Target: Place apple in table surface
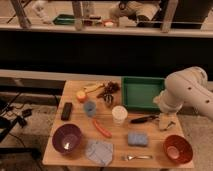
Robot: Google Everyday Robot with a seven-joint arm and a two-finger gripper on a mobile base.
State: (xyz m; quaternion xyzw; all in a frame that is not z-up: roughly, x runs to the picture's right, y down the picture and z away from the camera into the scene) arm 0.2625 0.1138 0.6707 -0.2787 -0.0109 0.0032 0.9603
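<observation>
The apple (81,95) is a small round orange-yellow fruit lying on the light tan table surface (75,120) near the far left, beside a pale yellow elongated piece (93,88). My gripper (166,123) hangs from the white arm (186,90) at the right side of the table, far from the apple, well above the tabletop near a dark-handled tool (143,119). Nothing shows between its tips.
A green tray (142,93) stands at the back right. A purple bowl (67,138), red bowl (177,148), white cup (119,114), blue cup (90,108), orange-red sausage (102,128), blue sponge (137,139), grey cloth (100,151), fork (136,157) and black block (66,110) lie around.
</observation>
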